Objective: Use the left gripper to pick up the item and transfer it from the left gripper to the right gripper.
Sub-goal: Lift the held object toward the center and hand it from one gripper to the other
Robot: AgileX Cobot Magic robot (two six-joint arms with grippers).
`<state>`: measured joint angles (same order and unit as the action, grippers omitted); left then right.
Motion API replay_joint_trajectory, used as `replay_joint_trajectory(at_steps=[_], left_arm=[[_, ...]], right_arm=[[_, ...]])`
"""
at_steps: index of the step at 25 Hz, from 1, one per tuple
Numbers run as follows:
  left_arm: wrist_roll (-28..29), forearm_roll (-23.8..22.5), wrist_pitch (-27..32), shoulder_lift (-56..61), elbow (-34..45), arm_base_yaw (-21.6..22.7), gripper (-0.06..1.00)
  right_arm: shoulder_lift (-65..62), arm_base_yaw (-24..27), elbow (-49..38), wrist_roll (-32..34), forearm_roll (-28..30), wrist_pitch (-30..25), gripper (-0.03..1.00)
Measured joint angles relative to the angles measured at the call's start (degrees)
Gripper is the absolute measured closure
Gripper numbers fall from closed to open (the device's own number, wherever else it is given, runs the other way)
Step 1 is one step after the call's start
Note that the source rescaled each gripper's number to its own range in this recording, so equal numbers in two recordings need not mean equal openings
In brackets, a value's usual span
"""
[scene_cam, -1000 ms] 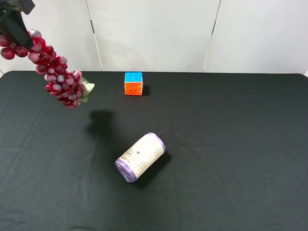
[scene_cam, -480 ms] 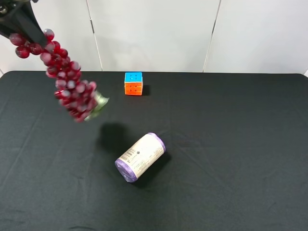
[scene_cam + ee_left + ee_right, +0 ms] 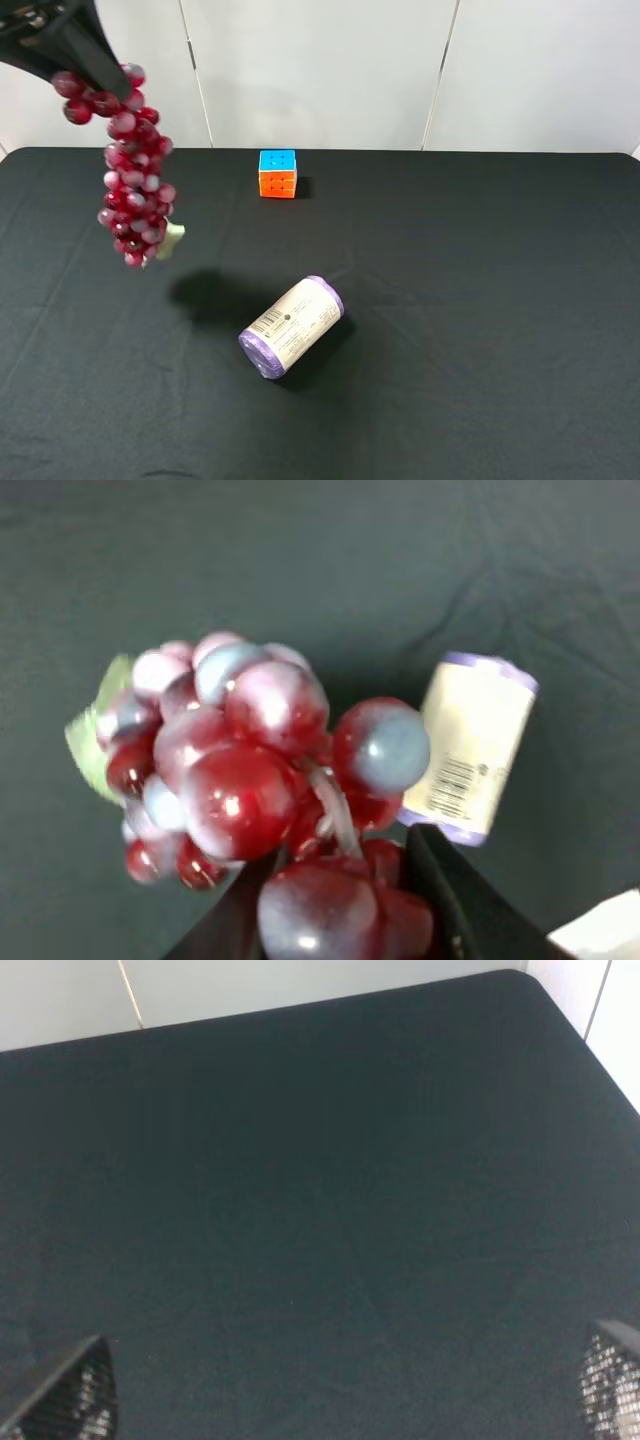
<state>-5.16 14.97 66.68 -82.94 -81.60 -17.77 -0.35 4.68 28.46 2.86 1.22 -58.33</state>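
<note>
Overhead, in the high view, my left gripper [image 3: 98, 82] is clamped on the upper end of the item [image 3: 135, 190]. The item hangs clear above the table [image 3: 480, 300] with its leaf [image 3: 170, 240] lowest, to the left of the puzzle cube [image 3: 277, 173] and the roll [image 3: 292, 326]. The right gripper is outside this view.

Left wrist view: only a few grapes sit between the closed jaws and the item dangles freely. I judge that a swing or a slipping grape could drop it, perhaps onto the roll.

Right wrist view: the right gripper [image 3: 340, 1390] has its jaws spread wide over bare table and holds nothing. A handover to a swaying item could miss, or pinch only the leaf.
</note>
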Motion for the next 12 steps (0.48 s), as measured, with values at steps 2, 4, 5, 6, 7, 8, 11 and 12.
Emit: replay_joint_trajectory(at_steps=[2, 4, 5, 6, 7, 8, 11, 12], left_arm=[[0.0, 0.0, 0.0, 0.0, 0.0, -2.2, 0.93], [-0.1, 0.1, 0.0, 0.0, 0.0, -4.3, 0.93], [-0.2, 0.1, -0.1, 0.0, 0.0, -5.2, 0.93], [-0.3, 0.2, -0.1, 0.0, 0.0, -6.3, 0.93], [-0.6, 0.3, -0.2, 0.0, 0.0, -7.0, 0.93], [-1.2, 0.3, -0.2, 0.0, 0.0, -7.9, 0.93], [-4.2, 0.3, -0.9, 0.0, 0.0, -9.8, 0.93], [-5.2, 0.3, -1.0, 0.0, 0.0, -10.1, 0.93]], right_arm=[[0.0, 0.0, 0.0, 0.0, 0.0, 0.0, -0.03], [0.0, 0.0, 0.0, 0.0, 0.0, 0.0, -0.03], [0.0, 0.0, 0.0, 0.0, 0.0, 0.0, -0.03], [0.0, 0.0, 0.0, 0.0, 0.0, 0.0, -0.03], [0.0, 0.0, 0.0, 0.0, 0.0, 0.0, -0.03], [0.0, 0.0, 0.0, 0.0, 0.0, 0.0, -0.03], [0.0, 0.0, 0.0, 0.0, -0.6, 0.1, -0.03], [0.0, 0.0, 0.1, 0.0, -1.5, 0.1, -0.03]])
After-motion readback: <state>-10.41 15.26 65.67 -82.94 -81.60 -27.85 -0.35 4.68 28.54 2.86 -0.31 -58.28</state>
